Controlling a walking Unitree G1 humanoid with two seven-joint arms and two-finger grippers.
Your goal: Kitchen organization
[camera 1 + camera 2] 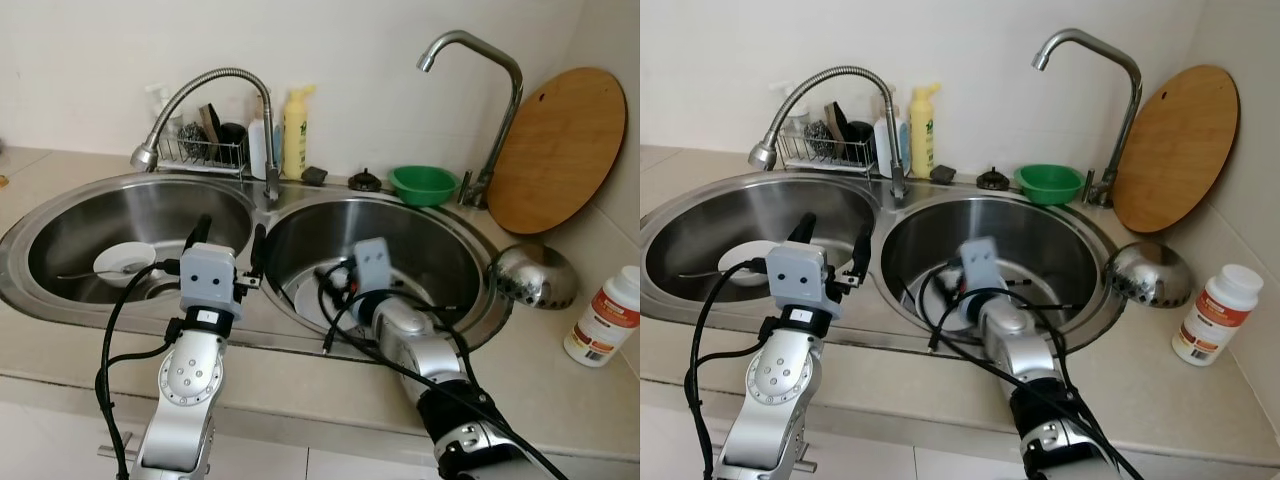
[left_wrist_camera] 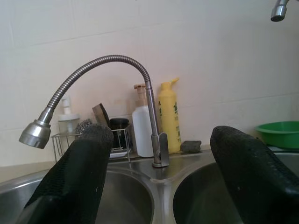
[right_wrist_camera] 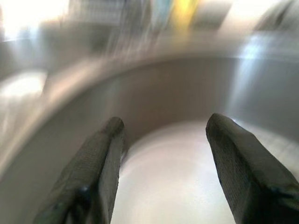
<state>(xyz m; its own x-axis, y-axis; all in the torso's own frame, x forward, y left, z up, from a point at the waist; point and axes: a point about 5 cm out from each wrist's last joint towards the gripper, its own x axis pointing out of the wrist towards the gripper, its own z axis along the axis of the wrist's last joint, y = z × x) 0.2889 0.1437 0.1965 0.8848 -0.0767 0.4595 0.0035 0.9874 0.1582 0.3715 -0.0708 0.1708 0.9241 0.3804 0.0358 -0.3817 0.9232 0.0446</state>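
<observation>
We see our left gripper (image 1: 228,237) spread wide above the ridge between the two steel basins, the white bowl (image 1: 124,260) down to its left. Our right gripper (image 3: 163,154), fingers parted, hangs inside the right basin (image 1: 440,250) over a white plate (image 3: 173,186). Beige countertop (image 1: 560,390) and tiled wall surround them.

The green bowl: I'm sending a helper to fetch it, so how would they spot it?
Find the double steel sink. Behind its right basin, on the counter by the wall, sits the green bowl, between a small black stopper and the tall faucet. Nothing else there is green.
</observation>
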